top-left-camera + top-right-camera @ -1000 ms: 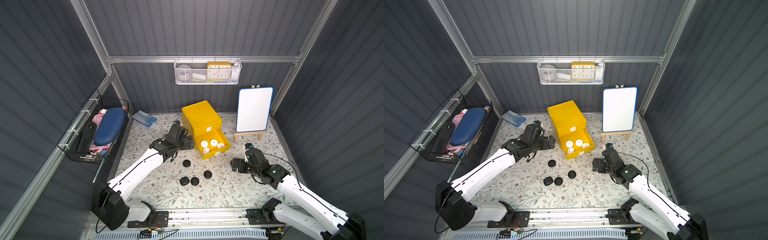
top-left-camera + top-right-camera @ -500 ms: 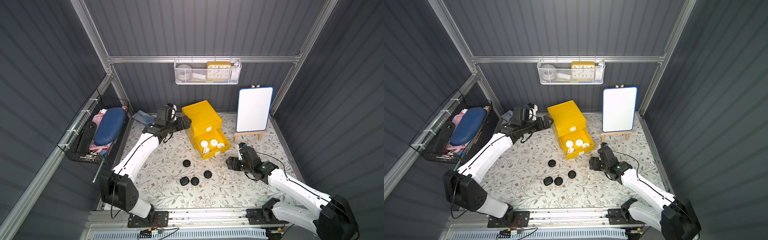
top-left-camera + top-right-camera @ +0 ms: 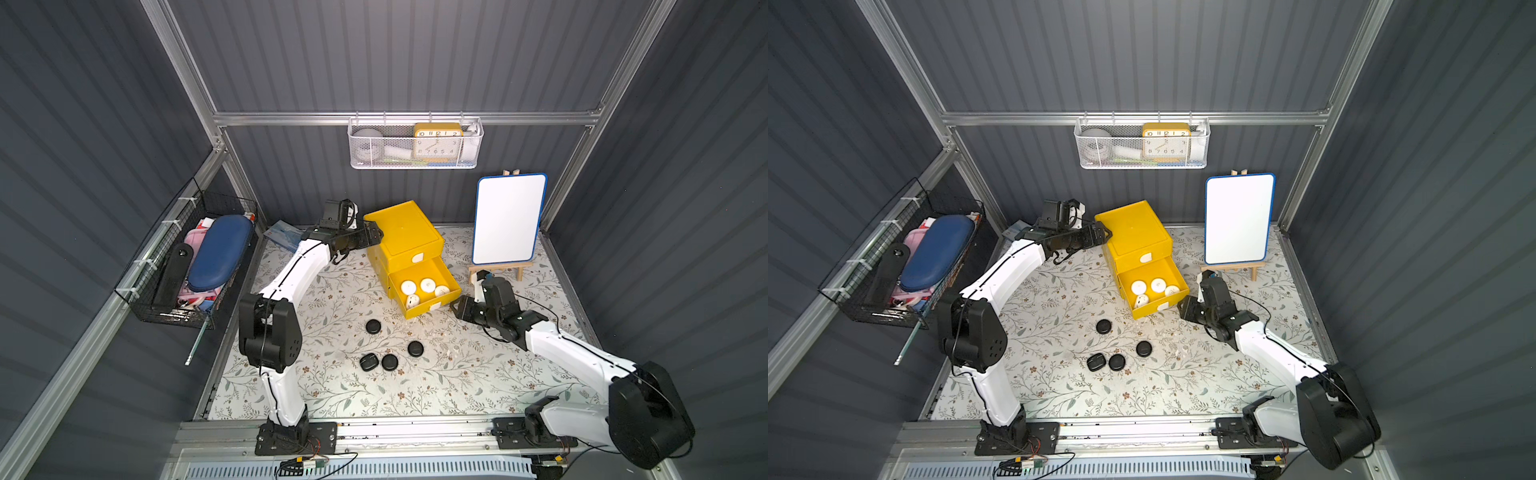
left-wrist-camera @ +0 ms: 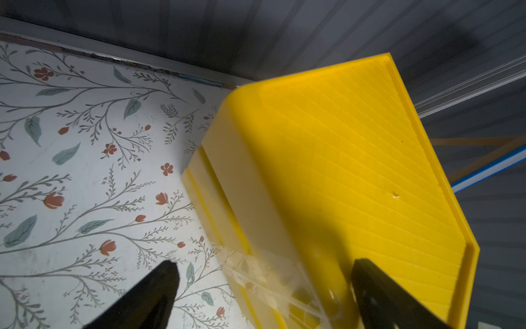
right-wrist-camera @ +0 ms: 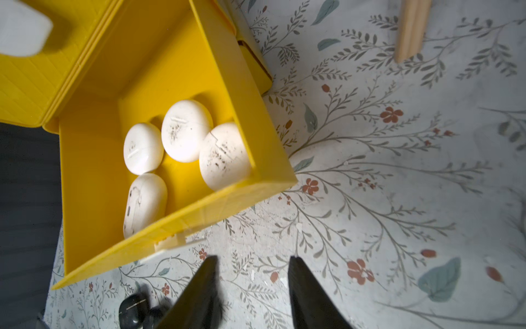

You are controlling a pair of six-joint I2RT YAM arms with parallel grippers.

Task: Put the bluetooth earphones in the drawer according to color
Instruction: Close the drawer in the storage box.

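On the aluminium rail (image 3: 415, 432) sit the black base plates (image 3: 295, 440) of the left arm (image 3: 305, 276) and right arm (image 3: 573, 349). Both have glossy white shells between bulky black joint housings (image 3: 270, 332), one dotted with small holes. Thin black cables (image 3: 297, 264) run along them. Tapered black fingers (image 5: 199, 296) tip the left gripper (image 3: 377, 235) and right gripper (image 3: 456, 308).

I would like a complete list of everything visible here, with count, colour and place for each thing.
white earphone cases: 4, white, inside open lower drawer
black earphone cases: 4, black, on floral mat
drawer cabinet: 1, yellow, back middle
whiteboard: 1, white, blue-framed, on wooden easel
mesh basket: 1, white, back rail, holds yellow clock
wire basket: 1, black, left wall, holds blue case
packet: 1, blue, back left corner
left gripper: 1, black, open at cabinet's top
right gripper: 1, black, open, empty, by drawer front
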